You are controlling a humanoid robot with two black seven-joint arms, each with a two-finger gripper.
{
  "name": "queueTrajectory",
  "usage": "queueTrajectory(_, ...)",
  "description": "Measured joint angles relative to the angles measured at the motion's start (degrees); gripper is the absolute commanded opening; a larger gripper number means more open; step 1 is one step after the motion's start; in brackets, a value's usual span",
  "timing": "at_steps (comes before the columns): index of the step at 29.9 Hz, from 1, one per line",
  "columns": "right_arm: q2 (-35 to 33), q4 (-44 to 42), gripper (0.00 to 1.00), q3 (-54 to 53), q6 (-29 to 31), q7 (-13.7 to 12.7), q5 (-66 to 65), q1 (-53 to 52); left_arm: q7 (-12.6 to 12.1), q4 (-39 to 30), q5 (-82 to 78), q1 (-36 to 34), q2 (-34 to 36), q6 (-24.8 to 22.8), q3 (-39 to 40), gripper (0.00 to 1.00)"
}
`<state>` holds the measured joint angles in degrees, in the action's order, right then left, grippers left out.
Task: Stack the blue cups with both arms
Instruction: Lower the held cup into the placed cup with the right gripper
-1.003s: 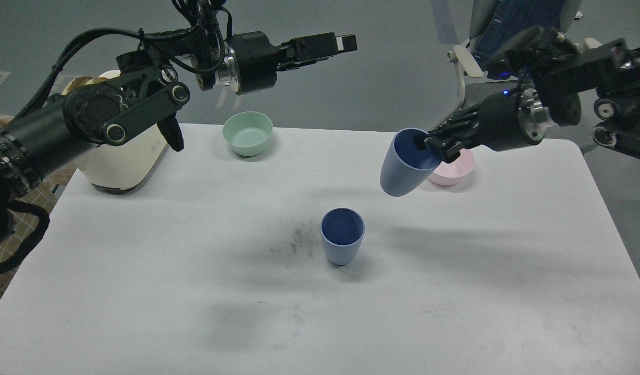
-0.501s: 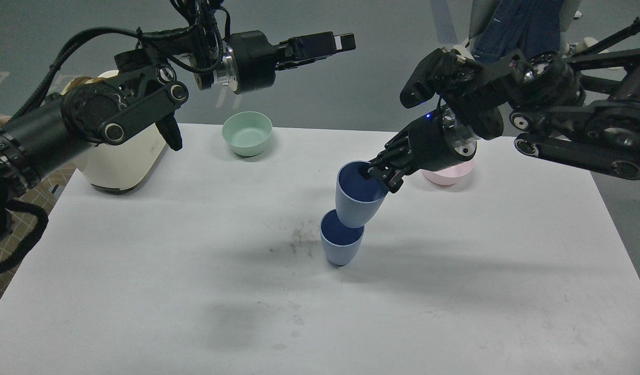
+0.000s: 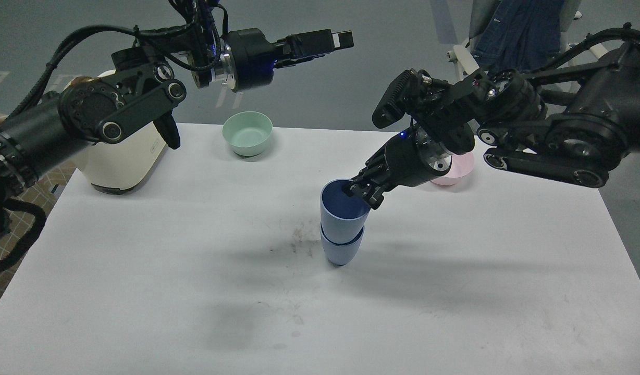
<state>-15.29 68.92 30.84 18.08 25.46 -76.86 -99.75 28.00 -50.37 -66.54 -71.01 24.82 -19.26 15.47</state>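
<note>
Two pale-blue cups stand nested near the middle of the white table (image 3: 143, 291). The lower cup (image 3: 341, 252) stands upright on the table. The upper cup (image 3: 342, 211) sits inside it, about upright. My right gripper (image 3: 362, 195) is shut on the upper cup's right rim, one finger inside and one outside. My left gripper (image 3: 336, 40) is held high above the table's far edge, beyond the cups, with nothing in it; its fingers lie close together.
A mint-green bowl (image 3: 247, 133) stands at the back of the table. A pink bowl (image 3: 458, 169) is partly hidden behind my right arm. A cream appliance (image 3: 123, 161) stands at the back left. A chair with blue cloth (image 3: 513, 31) is beyond the table.
My right gripper has carried the blue cup left and down, from the air near the pink bowl into the standing cup. The left arm has barely moved.
</note>
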Motion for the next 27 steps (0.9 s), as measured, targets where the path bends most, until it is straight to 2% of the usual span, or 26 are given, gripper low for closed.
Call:
queueTrajectory(8, 0.1, 0.0, 0.0, 0.9, 0.0, 0.0, 0.1, 0.0, 0.0, 0.0, 0.0, 0.0, 0.0, 0.0, 0.0, 0.92)
queueTrajectory(9, 0.1, 0.0, 0.11, 0.9, 0.0, 0.0, 0.1, 0.0, 0.0, 0.0, 0.0, 0.0, 0.0, 0.0, 0.0, 0.92)
queueTrajectory(12, 0.0, -0.1, 0.34, 1.0, 0.0, 0.0, 0.1, 0.0, 0.0, 0.0, 0.0, 0.0, 0.0, 0.0, 0.0, 0.92)
queueTrajectory(17, 0.0, -0.3, 0.55, 1.0, -0.1, 0.0, 0.1, 0.0, 0.0, 0.0, -0.1, 0.0, 0.0, 0.0, 0.0, 0.92)
queueTrajectory(19, 0.1, -0.4, 0.61, 1.0, -0.1, 0.0, 0.2, 0.0, 0.0, 0.0, -0.1, 0.0, -0.1, 0.0, 0.0, 0.92)
queueTrajectory(27, -0.4, -0.5, 0.75, 0.9, -0.2, 0.0, 3.3, 0.0, 0.0, 0.0, -0.1, 0.0, -0.1, 0.0, 0.0, 0.92)
